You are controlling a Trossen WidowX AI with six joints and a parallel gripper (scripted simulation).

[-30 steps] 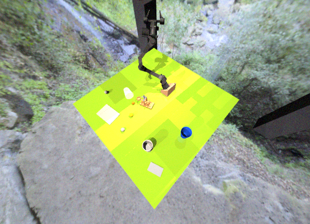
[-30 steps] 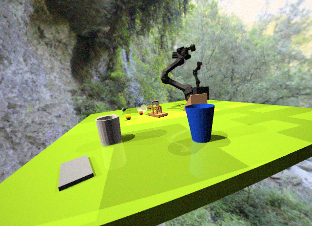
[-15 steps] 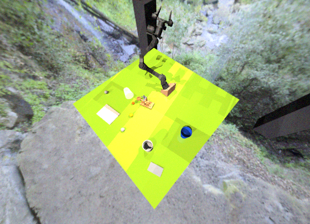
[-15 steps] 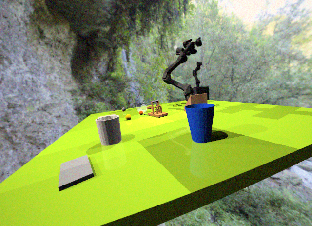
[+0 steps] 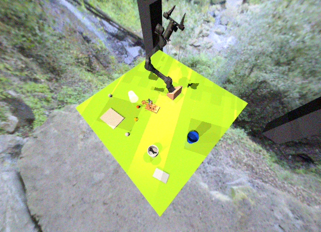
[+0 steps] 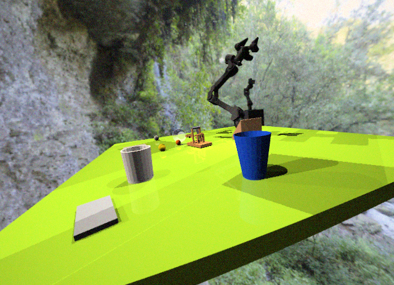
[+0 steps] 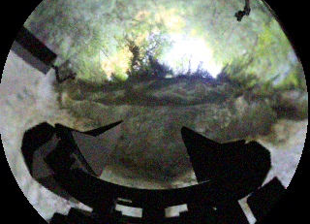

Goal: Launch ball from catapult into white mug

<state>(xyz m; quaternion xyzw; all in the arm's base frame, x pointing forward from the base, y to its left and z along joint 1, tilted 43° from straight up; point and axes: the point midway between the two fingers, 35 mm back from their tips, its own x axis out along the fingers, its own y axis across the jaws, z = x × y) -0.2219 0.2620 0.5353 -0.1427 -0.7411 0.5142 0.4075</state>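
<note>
In wrist view, gripper (image 7: pixel 151 146) spread, empty

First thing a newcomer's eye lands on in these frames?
Probably the bright lime-green table set against rocks and greenery, then the blue cup standing upright near the exterior camera with the white mug to its left. After that, the black arm raised high at the far edge, its gripper open, empty and pointing skyward, well above the small wooden catapult and the scattered balls beside it.

catapult (image 5: pixel 151 105): on desk (image 5: pixel 212 105), near arm's base
balls: left of catapult
white mug (image 5: pixel 152 150): near edge, left of cup (image 5: pixel 192 136)
</note>
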